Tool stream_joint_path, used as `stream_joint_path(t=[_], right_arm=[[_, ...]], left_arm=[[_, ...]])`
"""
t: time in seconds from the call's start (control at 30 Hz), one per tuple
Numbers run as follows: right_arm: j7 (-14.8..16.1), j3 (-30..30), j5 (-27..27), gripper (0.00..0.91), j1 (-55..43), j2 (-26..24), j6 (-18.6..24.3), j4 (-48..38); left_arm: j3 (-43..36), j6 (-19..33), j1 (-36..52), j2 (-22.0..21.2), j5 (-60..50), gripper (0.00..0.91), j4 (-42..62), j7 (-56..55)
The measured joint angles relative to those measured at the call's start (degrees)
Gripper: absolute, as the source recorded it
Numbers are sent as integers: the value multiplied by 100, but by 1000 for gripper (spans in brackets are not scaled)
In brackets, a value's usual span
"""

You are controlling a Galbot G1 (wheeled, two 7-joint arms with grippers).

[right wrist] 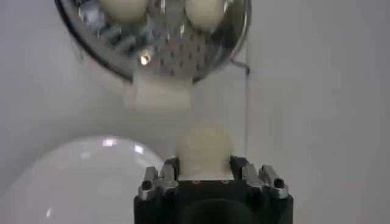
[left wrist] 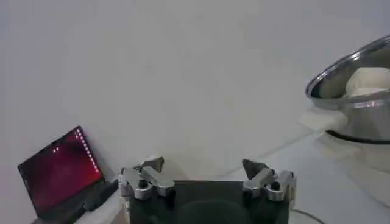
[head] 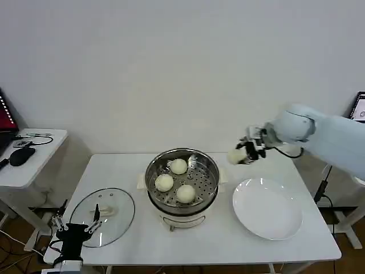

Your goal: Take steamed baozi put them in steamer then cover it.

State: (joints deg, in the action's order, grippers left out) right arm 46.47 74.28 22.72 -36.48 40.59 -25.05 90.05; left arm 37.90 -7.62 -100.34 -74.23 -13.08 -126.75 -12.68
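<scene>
**Fourth bun in the right gripper, beside the steamer**

I see three buns point(head: 176, 181) lying on the perforated tray inside the steamer point(head: 182, 171), which stands at the middle of the table point(head: 222, 240). The fourth bun point(head: 236, 156) is off the table, held in the air just to the right of the steamer's rim and behind the plate point(head: 267, 208). My right gripper point(head: 246, 152) has its fingers pinched on that bun; in the right wrist view the bun point(right wrist: 204, 146) sits between the two fingers, with the steamer point(right wrist: 161, 42) beyond it and the plate point(right wrist: 79, 176) to one side.

The plate lies flat to the right of the steamer, near it but not touching, with nothing on it. The lid point(head: 102, 216) lies flat on the table to the left of the steamer, handle up.

My left gripper point(head: 73, 229) is held high above the table's front edge, left of the steamer. Its fingers point(left wrist: 149, 176) are spread apart and hold nothing.
</scene>
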Motion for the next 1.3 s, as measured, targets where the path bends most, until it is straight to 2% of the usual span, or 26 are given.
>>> stream_joint_path(t=[0.3, 0.43, 0.8, 1.17, 1.23, 1.3], right_arm=[[-539, 253, 936, 564, -78, 926, -520, -128], [-691, 353, 1151, 564, 9, 1262, -701, -288], [-914, 392, 1279, 574, 421, 1751, -965, -761], [-949, 371, 1171, 574, 743, 1978, -1033, -1011], [-938, 366, 1141, 665, 789, 1996, -1033, -1050], [-922, 366, 1106, 816, 818, 2010, -1037, -1073]], left_arm=[[35, 4, 23, -55, 5, 907, 18, -2], [26, 16, 19, -73, 5, 907, 32, -11], [42, 24, 67, -30, 12, 907, 96, -16], [66, 46, 29, -49, 15, 907, 98, -24], [78, 51, 11, -51, 15, 907, 87, -28], [83, 60, -9, -58, 15, 907, 73, -34]])
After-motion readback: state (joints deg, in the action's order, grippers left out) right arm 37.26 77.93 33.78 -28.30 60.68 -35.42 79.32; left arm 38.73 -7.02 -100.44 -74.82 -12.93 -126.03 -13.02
